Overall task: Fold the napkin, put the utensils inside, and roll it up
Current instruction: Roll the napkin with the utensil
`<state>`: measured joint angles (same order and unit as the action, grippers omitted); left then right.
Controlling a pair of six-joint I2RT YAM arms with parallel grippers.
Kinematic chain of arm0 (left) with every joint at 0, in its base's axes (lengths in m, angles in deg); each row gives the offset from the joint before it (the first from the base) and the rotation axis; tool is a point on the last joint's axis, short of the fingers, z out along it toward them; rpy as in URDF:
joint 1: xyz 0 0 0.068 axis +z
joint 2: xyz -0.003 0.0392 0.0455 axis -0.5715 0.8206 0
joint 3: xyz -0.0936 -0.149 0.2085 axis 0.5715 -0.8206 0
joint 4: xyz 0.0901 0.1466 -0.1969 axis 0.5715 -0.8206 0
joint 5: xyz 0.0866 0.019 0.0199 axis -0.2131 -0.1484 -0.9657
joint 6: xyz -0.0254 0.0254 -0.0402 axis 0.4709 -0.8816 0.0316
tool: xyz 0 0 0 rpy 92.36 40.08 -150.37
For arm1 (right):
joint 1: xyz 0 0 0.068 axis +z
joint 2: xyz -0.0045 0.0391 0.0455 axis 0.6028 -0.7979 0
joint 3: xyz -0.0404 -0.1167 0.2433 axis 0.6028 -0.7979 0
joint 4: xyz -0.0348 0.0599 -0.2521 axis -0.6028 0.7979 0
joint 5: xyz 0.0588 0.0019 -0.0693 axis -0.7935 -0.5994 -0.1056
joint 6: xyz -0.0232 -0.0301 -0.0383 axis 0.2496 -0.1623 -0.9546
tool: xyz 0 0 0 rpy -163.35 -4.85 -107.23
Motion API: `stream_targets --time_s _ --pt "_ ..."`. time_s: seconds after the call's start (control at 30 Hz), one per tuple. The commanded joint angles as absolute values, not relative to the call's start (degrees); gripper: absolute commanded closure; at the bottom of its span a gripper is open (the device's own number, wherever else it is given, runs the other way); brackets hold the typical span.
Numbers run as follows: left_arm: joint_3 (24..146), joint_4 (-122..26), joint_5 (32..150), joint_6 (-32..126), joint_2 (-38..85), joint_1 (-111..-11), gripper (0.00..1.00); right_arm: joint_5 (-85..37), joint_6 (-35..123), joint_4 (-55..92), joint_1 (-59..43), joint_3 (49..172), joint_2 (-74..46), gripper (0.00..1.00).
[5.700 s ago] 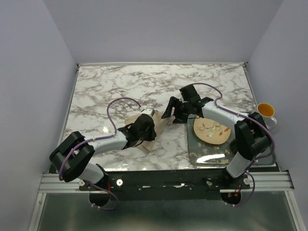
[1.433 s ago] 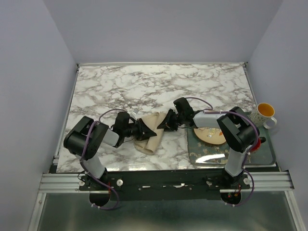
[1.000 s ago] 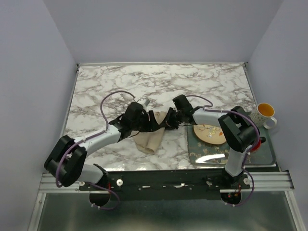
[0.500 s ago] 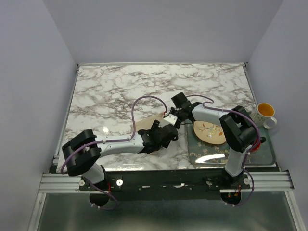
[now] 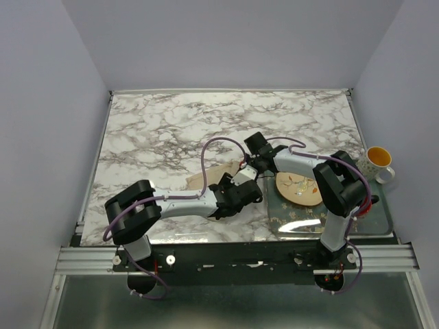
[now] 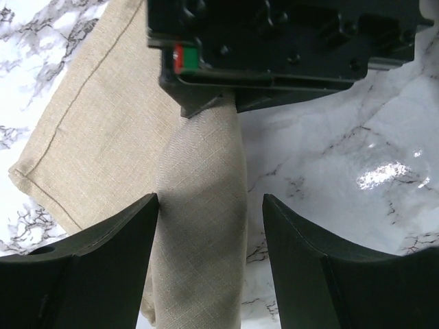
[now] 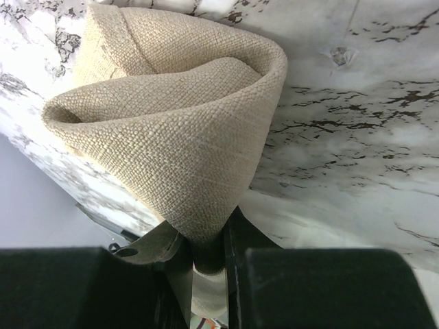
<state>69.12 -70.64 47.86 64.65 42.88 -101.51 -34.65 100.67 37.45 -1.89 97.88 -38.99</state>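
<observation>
The tan napkin [image 5: 206, 177] lies mid-table, partly rolled; only its left part shows in the top view. In the left wrist view a rolled length of napkin [image 6: 202, 205] runs between the spread fingers of my left gripper [image 6: 209, 202], with a gap to the right finger [image 6: 322, 260]. My left gripper [image 5: 240, 194] is open, on the near side of the roll. My right gripper [image 5: 247, 163] is shut on the roll's right end. In its wrist view the coiled napkin [image 7: 171, 116] is pinched in the right gripper [image 7: 209, 257]. The utensils are hidden.
A round patterned plate [image 5: 300, 188] sits on a green tray [image 5: 295, 221] at the near right, close by my right arm. A yellow-lined mug [image 5: 378, 160] stands past the table's right edge. Bare marble table [image 5: 171, 127] stretches to the back and left.
My left gripper let go, opened wider and turned almost on the spot, beside the right gripper. The right gripper came down and closed on the napkin.
</observation>
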Motion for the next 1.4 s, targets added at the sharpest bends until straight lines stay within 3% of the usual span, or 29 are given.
stream_targets --time_s 0.0,0.17,0.27,0.37,0.5,0.63,0.77,0.97,1.1,1.37 --pt "70.83 -72.7 45.05 65.8 45.65 -102.18 0.3 -34.89 103.37 40.33 -1.65 99.33 -39.66 0.99" --pt "71.71 -72.87 44.52 65.28 47.94 -102.18 0.34 -35.15 104.6 40.69 -1.56 98.89 -39.39 1.0" --pt "72.06 -73.4 44.17 65.27 49.0 -102.18 0.43 -35.68 105.57 40.69 -1.65 98.8 -39.39 1.0" --pt "71.89 -73.75 45.05 65.71 49.26 -102.18 0.56 -35.51 105.92 40.69 -1.65 99.06 -39.3 0.99" --pt "71.53 -73.93 45.14 66.06 47.94 -102.18 0.84 -35.77 105.75 40.69 -1.56 99.15 -39.3 0.99" --pt "71.45 -74.1 46.45 66.85 47.33 -102.18 0.95 -36.38 104.26 40.6 -1.65 100.2 -39.39 0.97" --pt "70.4 -73.84 48.38 67.73 45.49 -101.91 0.99 -36.12 101.97 40.34 -1.73 101.52 -38.95 0.63" --pt "66.71 -71.3 53.48 69.14 40.04 -98.31 1.0 -36.65 97.58 38.58 -2.17 101.0 -37.55 0.37" --pt "63.28 -68.48 57.61 69.75 35.82 -95.41 1.0 -36.21 95.11 37.44 -2.88 99.51 -36.14 0.23" --pt "56.6 -62.24 65.16 71.34 30.28 -91.19 1.0 -36.65 86.33 36.47 -3.58 102.22 -35.52 0.18"
